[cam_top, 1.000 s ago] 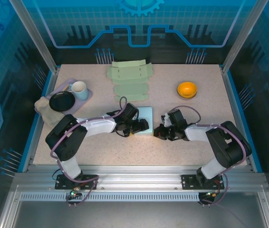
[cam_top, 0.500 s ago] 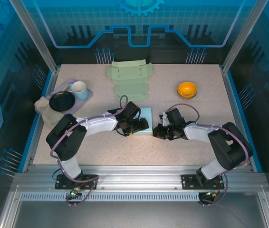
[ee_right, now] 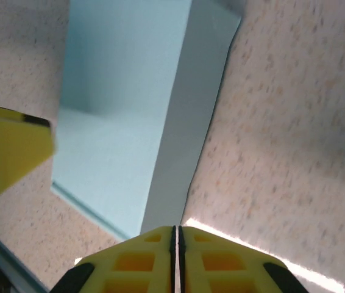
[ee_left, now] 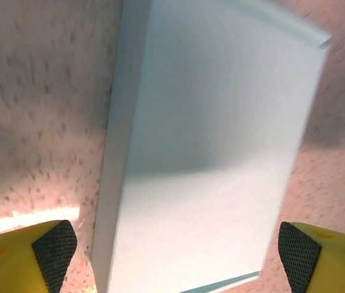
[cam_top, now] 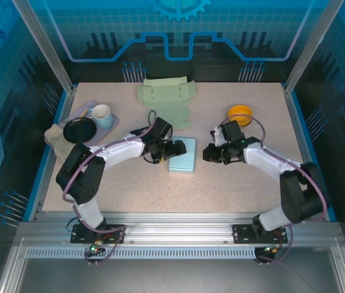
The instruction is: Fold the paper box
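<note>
Yellow left fingers (cam_top: 171, 150) stand spread about as wide as they go and grip nothing. In the left wrist view a black pad (ee_left: 53, 247) sits off each side of the pale blue paper box (ee_left: 203, 140), and neither is seen to touch it. The right fingers (ee_right: 175, 253) are pressed together and empty, their tips aimed at the box's right wall.

The box lies closed and flat around the middle of the tabletop (cam_top: 130, 189), between the two arms. It looks fully folded, so the step is probably a clean let-go. Both sets of fingers should draw straight back from the walls. A pad dragged along the paper could pop a tucked flap or skew the box.

Both forearms reach inward from the near edge, with the elbows set out toward the tabletop's side edges.
</note>
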